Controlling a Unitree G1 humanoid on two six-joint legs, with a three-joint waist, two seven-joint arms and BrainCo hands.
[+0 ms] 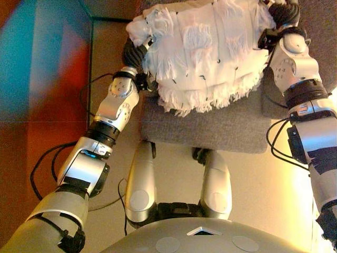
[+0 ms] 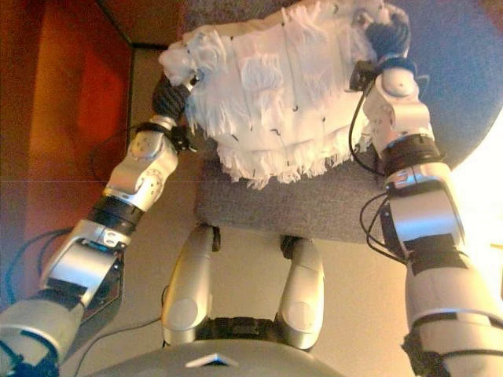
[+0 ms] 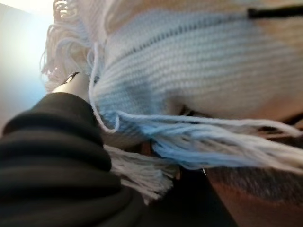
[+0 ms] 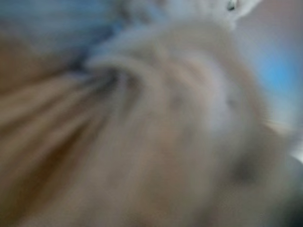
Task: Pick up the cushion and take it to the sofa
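The cushion (image 1: 202, 50) between my hands is white, knitted in fine ribbed rows with shaggy white tufts across its face, a long white fringe along its near edge and small black flecks scattered over it. It sits over a sofa (image 1: 221, 126) covered in mottled dark grey fabric, and the floor (image 1: 253, 184) in front is pale beige. My left hand (image 1: 138, 55) and right hand (image 2: 389, 35) show their dark ribbed covers against the white yarn, and the wall (image 1: 42, 68) to my left is reddish brown with a teal patch across it.
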